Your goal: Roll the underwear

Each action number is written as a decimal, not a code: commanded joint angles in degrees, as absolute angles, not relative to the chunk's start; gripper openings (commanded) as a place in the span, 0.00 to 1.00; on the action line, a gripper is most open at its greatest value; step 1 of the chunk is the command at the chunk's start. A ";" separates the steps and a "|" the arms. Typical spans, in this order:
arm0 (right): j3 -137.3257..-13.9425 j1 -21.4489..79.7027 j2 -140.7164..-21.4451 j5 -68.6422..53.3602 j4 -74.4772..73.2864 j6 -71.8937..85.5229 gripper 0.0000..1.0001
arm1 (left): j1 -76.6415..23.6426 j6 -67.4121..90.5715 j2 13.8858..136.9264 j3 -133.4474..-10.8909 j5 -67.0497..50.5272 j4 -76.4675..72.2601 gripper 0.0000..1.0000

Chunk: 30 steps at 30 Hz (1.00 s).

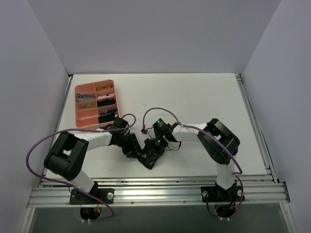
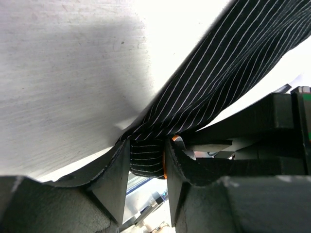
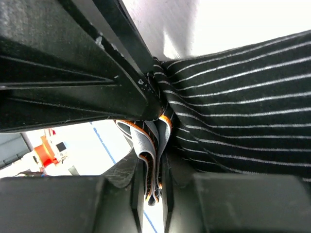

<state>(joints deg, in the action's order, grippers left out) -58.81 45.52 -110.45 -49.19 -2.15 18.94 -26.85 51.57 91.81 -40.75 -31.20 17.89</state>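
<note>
Up front, the right arm's fingers (image 2: 109,187) seemingly pinch the underwear (image 2: 218,73)

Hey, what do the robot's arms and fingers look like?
The left arm and right arm have white links with chunky black joints; a purple cable loops along each. The fingers are matte black wedges.

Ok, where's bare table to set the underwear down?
Bare: the far half of the table, from the pink tray across to the right edge. Crowded: front centre, where right pincer grips the underwear and left pincer is open around it.
</note>
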 commanded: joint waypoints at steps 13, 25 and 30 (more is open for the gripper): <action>-58.44 40.87 -116.28 -51.68 2.20 21.79 0.00 | -26.19 51.16 80.33 -33.67 -33.57 2.73 0.56; -59.06 40.17 -119.53 -55.90 2.90 23.55 0.00 | -26.10 47.47 80.51 -34.98 -29.36 9.14 0.55; -59.15 40.17 -119.88 -56.43 3.08 23.73 0.00 | -26.10 45.27 82.70 -37.00 -27.60 13.71 0.56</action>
